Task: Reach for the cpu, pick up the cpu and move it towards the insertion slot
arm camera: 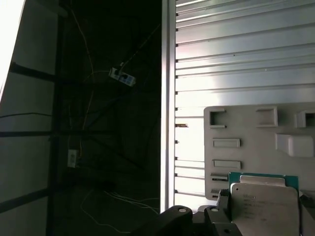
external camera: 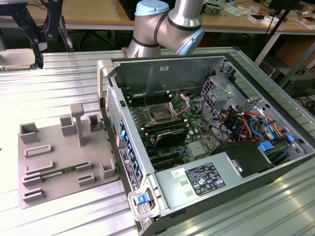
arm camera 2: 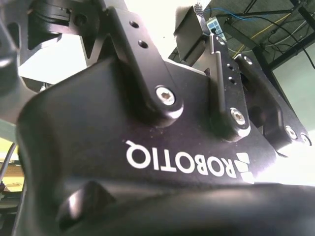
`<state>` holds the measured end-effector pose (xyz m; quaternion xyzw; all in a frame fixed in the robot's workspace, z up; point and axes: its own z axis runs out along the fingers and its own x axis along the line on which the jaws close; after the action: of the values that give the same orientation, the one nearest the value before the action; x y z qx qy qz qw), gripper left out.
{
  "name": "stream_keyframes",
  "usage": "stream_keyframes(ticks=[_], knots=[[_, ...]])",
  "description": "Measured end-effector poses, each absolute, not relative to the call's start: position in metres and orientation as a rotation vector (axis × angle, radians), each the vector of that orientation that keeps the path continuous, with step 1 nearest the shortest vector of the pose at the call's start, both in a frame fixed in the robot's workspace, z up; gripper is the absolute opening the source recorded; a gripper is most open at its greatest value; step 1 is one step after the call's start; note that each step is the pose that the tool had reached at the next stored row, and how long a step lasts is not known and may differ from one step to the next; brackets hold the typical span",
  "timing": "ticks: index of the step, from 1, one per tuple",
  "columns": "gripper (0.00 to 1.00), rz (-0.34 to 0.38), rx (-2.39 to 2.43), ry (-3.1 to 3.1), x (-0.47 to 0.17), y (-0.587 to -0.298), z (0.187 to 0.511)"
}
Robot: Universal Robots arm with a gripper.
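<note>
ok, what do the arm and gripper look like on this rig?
The arm is silver-grey rounded tubing with pale blue joint caps. The gripper is matte black: a rounded body, flat linkage bars fixed with silver socket-head screws, and white lettering across the body.

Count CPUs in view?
1: the cpu, close up in the first wrist view, before the grey fixture tray. The insertion slot looks empty; tray recesses may hide others.
</note>
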<state>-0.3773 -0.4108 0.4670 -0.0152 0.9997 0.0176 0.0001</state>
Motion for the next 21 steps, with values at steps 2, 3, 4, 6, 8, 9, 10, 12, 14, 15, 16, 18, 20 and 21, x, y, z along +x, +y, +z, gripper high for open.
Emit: stream_keyframes(ticks=[2, 3, 4, 6, 8, 9, 10, 12, 14, 15, 16, 18, 20, 21], knots=[[0.55, 0.055, -0.048, 3.14, -0.375, -0.411, 0.467], [0.55, 0.055, -0.048, 3.14, -0.374, -0.411, 0.467], [0.55, 0.055, -0.048, 3.14, -0.372, -0.411, 0.467], [0.55, 0.055, -0.048, 3.14, -0.368, -0.411, 0.467], [0.55, 0.055, -0.048, 3.14, -0.366, -0.411, 0.467], [0.55, 0.055, -0.048, 3.14, -0.363, -0.411, 0.467], [0.55, 0.055, -0.048, 3.14, -0.361, -0.411, 0.467], [0.55, 0.055, -0.048, 3.14, -0.359, -0.411, 0.467], [0.55, 0.055, -0.048, 3.14, -0.355, -0.411, 0.466], [0.55, 0.055, -0.048, 3.14, -0.353, -0.411, 0.466], [0.55, 0.055, -0.048, 3.14, -0.352, -0.411, 0.466], [0.55, 0.055, -0.048, 3.141, -0.35, -0.411, 0.466], [0.55, 0.055, -0.048, 3.14, -0.347, -0.411, 0.466], [0.55, 0.055, -0.048, 3.14, -0.346, -0.411, 0.466]])
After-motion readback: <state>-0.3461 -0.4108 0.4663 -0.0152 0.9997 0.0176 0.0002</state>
